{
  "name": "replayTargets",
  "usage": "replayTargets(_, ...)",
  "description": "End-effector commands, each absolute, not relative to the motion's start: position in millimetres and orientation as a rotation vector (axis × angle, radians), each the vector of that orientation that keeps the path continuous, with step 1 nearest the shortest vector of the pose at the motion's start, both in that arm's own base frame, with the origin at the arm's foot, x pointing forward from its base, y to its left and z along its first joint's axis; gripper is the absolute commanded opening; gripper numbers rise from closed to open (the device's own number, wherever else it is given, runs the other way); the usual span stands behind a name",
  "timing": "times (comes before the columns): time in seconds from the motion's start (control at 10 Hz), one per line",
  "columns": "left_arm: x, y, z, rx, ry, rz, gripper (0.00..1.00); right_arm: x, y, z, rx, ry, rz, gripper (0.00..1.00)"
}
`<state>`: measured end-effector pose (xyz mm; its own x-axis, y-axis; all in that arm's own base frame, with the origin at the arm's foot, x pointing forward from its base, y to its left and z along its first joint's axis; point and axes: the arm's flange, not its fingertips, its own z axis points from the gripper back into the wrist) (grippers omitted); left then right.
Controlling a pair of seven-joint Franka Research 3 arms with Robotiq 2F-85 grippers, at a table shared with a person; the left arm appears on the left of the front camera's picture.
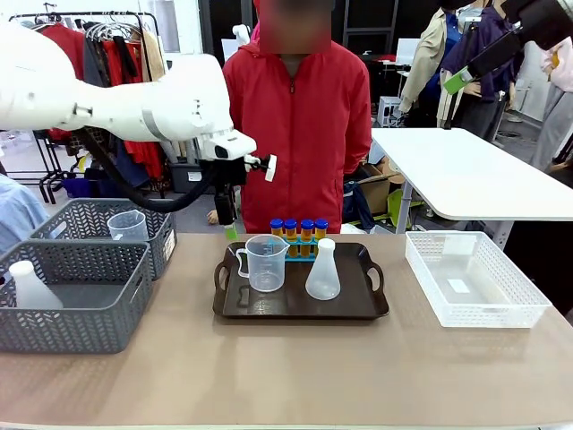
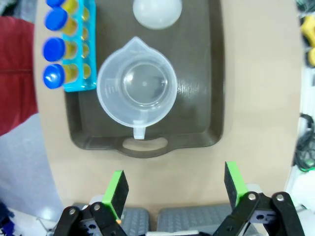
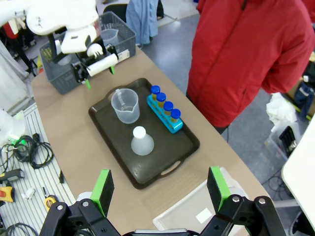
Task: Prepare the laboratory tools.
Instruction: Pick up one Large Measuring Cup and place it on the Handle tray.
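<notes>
Hovering open-jawed, the left gripper (image 2: 174, 189) sees the tube rack (image 2: 81, 46) and flask (image 2: 156, 12) cut off.

No readable text, beaker (image 2: 137, 87) graduations too faint to make out

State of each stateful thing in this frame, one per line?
Left gripper: open, empty, above table beside tray.
Right gripper: open, empty, raised.
Beaker: upright, empty, on tray.
Flask: upright, on tray.
Tubes: capped, upright in rack.
</notes>
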<state>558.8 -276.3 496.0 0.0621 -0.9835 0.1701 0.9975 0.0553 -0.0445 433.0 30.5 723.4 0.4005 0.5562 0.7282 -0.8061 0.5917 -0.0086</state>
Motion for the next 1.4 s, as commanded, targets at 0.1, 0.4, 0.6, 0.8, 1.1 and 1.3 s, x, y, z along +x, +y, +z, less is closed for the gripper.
replayTargets(0.1,538.7,-243.7,530.6,-0.213,-0.232,-1.526,1.00,433.2,29.8,724.5,0.387,-0.766,0.896,1.00)
replayTargets(0.4,534.7,-212.9,582.7,-0.246,-0.396,-1.517,1.00,433.2,29.8,724.5,0.387,-0.766,0.896,1.00)
replayTargets(0.6,530.8,-197.1,616.0,-0.226,-0.478,-1.523,1.00,433.2,29.8,724.5,0.387,-0.766,0.896,1.00)
replayTargets(0.8,532.9,-180.7,641.5,-0.200,-0.514,-1.480,1.00,433.2,29.8,724.5,0.387,-0.766,0.896,1.00)
replayTargets(1.1,538.5,-155.6,675.8,-0.239,-0.629,-1.435,1.00,433.2,29.8,724.5,0.387,-0.766,0.896,1.00)
replayTargets(1.3,533.4,-144.7,689.7,-0.243,-0.678,-1.372,1.00,433.2,29.8,724.5,0.387,-0.766,0.896,1.00)
